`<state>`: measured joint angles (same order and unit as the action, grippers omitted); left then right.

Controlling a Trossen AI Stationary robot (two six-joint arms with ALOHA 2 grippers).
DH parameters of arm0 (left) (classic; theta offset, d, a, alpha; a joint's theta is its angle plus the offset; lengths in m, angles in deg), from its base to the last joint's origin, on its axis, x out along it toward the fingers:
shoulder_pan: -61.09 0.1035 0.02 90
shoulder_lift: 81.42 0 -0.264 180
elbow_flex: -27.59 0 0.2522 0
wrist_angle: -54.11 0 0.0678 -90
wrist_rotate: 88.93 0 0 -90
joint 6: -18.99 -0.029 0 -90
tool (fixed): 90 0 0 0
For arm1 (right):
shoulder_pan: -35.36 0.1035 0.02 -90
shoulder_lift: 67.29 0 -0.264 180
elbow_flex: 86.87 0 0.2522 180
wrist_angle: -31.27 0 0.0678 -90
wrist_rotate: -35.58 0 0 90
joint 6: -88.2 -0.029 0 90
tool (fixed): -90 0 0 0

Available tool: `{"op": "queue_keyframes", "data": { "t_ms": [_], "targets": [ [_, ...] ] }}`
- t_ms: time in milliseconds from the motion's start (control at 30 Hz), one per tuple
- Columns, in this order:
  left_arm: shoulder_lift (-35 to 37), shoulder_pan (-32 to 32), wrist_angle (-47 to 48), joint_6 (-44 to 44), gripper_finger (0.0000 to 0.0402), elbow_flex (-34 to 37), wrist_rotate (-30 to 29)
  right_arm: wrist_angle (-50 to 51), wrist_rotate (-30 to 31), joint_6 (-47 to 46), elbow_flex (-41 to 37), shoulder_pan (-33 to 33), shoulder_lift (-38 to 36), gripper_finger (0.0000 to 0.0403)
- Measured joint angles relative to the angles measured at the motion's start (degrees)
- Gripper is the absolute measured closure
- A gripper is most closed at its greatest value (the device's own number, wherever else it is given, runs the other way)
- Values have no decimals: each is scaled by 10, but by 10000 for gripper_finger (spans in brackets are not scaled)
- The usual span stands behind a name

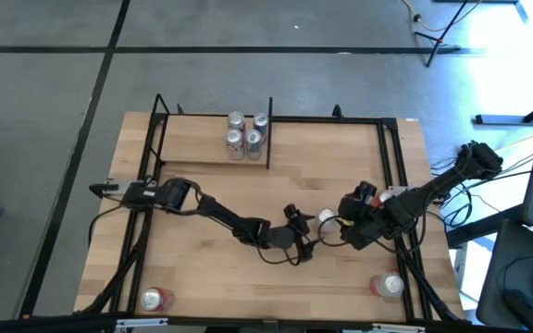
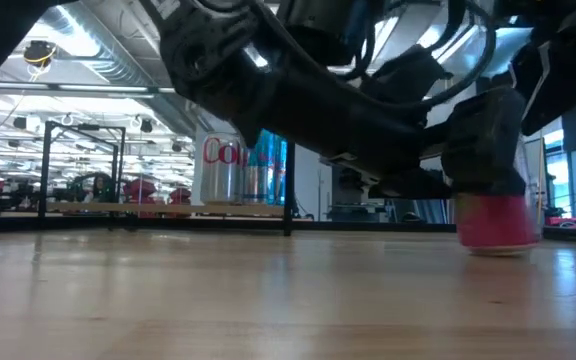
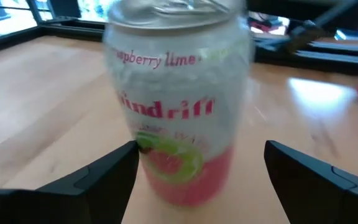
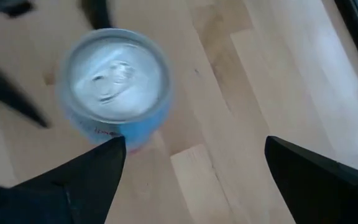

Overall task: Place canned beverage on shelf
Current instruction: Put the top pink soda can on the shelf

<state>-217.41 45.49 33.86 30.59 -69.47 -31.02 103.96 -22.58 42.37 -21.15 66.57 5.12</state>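
Note:
A white and pink canned beverage (image 3: 176, 106) stands upright on the tabletop near the middle (image 1: 325, 217). My left gripper (image 3: 201, 149) is open and comes in level from the left, one finger on each side of the can's lower half (image 1: 296, 231). My right gripper (image 4: 194, 143) is open just right of the can and above it (image 1: 348, 227), looking down on the can's top (image 4: 114, 78). In the low view the can's pink base (image 2: 496, 222) shows below a dark gripper. The shelf (image 1: 202, 148) stands at the far edge and carries several cans (image 1: 247, 134).
Another can stands at the near left corner (image 1: 155, 298) and one at the near right (image 1: 389, 285). Black metal rods (image 1: 391, 157) frame the table's sides and far edge. Bare wood lies between the middle can and the shelf.

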Motion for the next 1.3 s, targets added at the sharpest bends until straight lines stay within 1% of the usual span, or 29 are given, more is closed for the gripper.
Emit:
{"op": "queue_keyframes", "data": {
  "t_ms": [33,133,233,400,533,600,700,867,933,1167,1300],
  "targets": [
    [1,-5,2,0,74,0,2,4,1,0,0,0,-1,24],
    [10,-22,12,-3,74,0,36,8,6,-2,0,-1,1,24],
    [17,-33,13,-19,74,-1,40,22,-7,-3,-1,-1,2,24],
    [25,-40,35,-30,74,-1,-25,28,-17,-4,-1,-1,1,24],
    [28,-40,57,7,74,-1,-73,28,-18,-4,-1,-1,1,24],
    [27,-40,67,27,74,0,-84,26,-19,-8,-1,-1,1,24],
    [27,-36,65,31,74,0,-91,23,-18,-9,-1,-1,2,24],
    [27,-13,68,30,74,0,-83,-12,12,-5,-27,-1,2,24],
    [27,-6,84,31,74,-1,-81,-28,16,-2,-37,-1,2,24],
    [27,-8,125,28,74,-1,-154,-65,-29,-2,-43,-1,3,24],
    [30,-19,146,28,74,0,-197,-102,-45,19,-43,-1,3,24]
  ]
}}
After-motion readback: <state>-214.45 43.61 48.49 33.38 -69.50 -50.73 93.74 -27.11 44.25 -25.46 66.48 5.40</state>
